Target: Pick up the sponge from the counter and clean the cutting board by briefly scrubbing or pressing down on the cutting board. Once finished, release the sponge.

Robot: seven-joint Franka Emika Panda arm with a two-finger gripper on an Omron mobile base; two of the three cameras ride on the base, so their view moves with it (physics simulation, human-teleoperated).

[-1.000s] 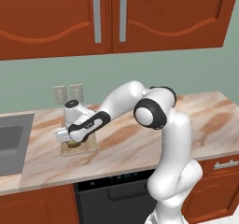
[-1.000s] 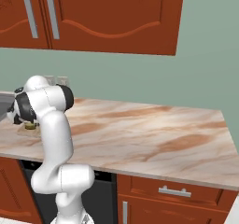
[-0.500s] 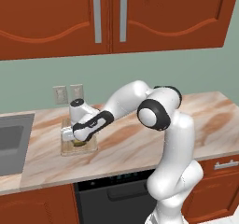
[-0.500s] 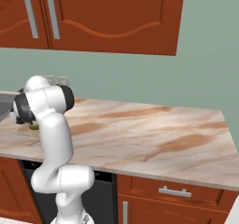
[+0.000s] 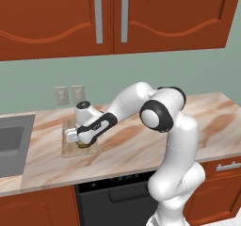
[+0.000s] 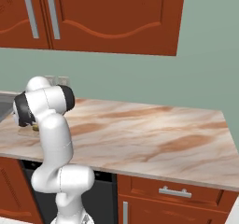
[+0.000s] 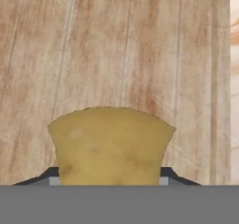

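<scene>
In the left base view, a grey sink basin (image 5: pixel 12 145) sits at the left edge, set into the marbled counter (image 5: pixel 141 147). Just right of it, left of centre, the light-tan cutting board (image 5: pixel 69 147) lies flat on the worktop below two wall outlets (image 5: pixel 68 94). The gripper (image 5: pixel 83 142) hangs low over the board's middle, with a sliver of the mustard-yellow sponge (image 5: pixel 84 145) showing beneath it, on or just above the wood. The white arm reaches back from there to the right of the frame.

In the right base view, the cutting board (image 6: pixel 24 131) peeks out at the far left, mostly hidden by the arm, and the counter (image 6: pixel 154 139) spreads away to the right.

In the hand view, the sponge (image 7: pixel 110 146) fills the lower centre, pinched between the two dark fingertips (image 7: pixel 170 174) at its sides, so the jaws are closed on it. Striped board grain (image 7: pixel 116 45) lies behind, with a strip of counter (image 7: pixel 234 78) at the right edge.
</scene>
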